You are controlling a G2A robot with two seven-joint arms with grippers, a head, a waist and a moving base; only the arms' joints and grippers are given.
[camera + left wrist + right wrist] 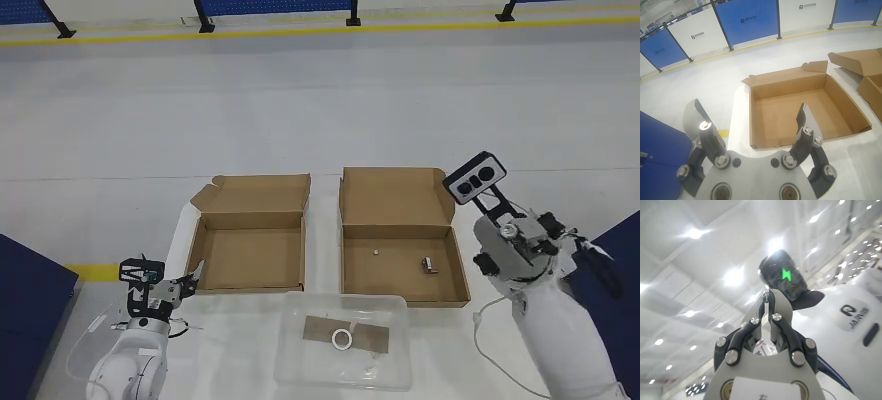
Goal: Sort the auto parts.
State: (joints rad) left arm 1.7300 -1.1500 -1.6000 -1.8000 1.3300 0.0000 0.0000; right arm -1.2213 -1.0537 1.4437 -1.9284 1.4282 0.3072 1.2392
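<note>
Auto parts in mid-sort, viewed from above. Two lie in the right-hand box: a small pale piece near its centre and a dark bracket toward its 4 o'clock corner. The left-hand box has yet to receive a part. One ring waits in the clear tray at 6 o'clock on the worktop, with the boxes at 11 and 1 o'clock. I judge the sort well along, with at least the ring left to place.

The ring lies flat on a brown strip, its opening facing up, so it has no long axis. The strip runs roughly 9 to 3 o'clock. The bracket is too small for me to read its axis.

My left jaws stand wide apart and hold nothing. They sit near the left-hand box's 7 o'clock corner and point toward 12 to 1 o'clock. My right jaws are raised at 3 o'clock of the right-hand box, aimed upward and pressed together. Whether anything tiny is pinched at their tips I cannot tell.
</note>
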